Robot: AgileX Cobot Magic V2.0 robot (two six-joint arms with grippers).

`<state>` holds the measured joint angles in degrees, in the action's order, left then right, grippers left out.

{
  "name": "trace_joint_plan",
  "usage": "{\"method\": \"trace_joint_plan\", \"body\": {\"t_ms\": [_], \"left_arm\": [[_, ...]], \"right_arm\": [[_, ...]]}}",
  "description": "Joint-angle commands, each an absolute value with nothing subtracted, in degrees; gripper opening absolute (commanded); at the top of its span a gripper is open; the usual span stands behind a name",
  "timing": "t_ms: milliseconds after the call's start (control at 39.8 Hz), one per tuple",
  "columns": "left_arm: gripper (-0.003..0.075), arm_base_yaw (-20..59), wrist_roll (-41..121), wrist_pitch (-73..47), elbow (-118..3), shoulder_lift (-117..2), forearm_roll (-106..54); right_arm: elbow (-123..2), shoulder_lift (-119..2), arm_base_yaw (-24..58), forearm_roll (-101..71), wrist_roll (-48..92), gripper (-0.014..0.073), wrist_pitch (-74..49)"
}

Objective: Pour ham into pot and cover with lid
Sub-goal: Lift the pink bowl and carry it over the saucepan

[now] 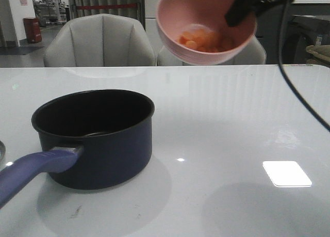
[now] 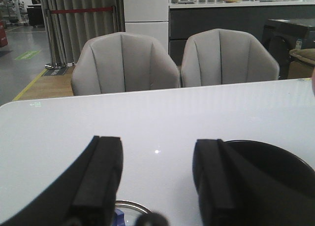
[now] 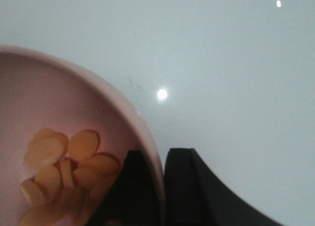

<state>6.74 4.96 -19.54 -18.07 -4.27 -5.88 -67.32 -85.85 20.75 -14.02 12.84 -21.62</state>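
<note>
The dark navy pot (image 1: 98,139) stands at the table's left, its inside bare, its purple-blue handle (image 1: 36,167) pointing toward the front left. High above the table, right of the pot, hangs a pink bowl (image 1: 206,25) tipped toward the camera, with the ham (image 1: 203,41) slices lying in it. My right gripper (image 1: 242,10) is shut on the bowl's rim (image 3: 147,137), one finger inside beside the ham (image 3: 69,162), one outside. My left gripper (image 2: 157,157) is open, hovering over the lid (image 2: 130,206), whose steel rim and blue knob just show. The pot (image 2: 275,172) lies beside it.
Two grey chairs (image 1: 100,41) stand behind the white table's far edge. A black cable (image 1: 294,87) hangs from the right arm down over the table's right side. A sliver of the lid's rim (image 1: 1,152) shows at the far left edge.
</note>
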Motion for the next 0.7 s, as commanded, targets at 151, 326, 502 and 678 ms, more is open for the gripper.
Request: {"method": "trace_joint_plan", "body": {"t_ms": [151, 326, 502, 678], "left_arm": [[0.0374, 7.17, 4.90, -15.61, -19.51, -4.89, -6.07], [0.0374, 7.17, 4.90, -15.60, -19.51, -4.89, -6.07], [0.0374, 7.17, 4.90, -15.73, -19.51, -4.89, -6.07], [0.0374, 7.17, 4.90, -15.82, -19.51, -4.89, -6.07]], "right_arm": [[-68.46, -85.92, 29.90, -8.04, 15.64, 0.0133, 0.00], [-68.11, -90.33, 33.16, -2.77, 16.61, 0.0123, 10.87], [-68.11, -95.64, 35.95, 0.52, 23.12, 0.0123, 22.64], [-67.64, -99.86, 37.97, 0.52, 31.77, 0.0123, 35.26]]}}
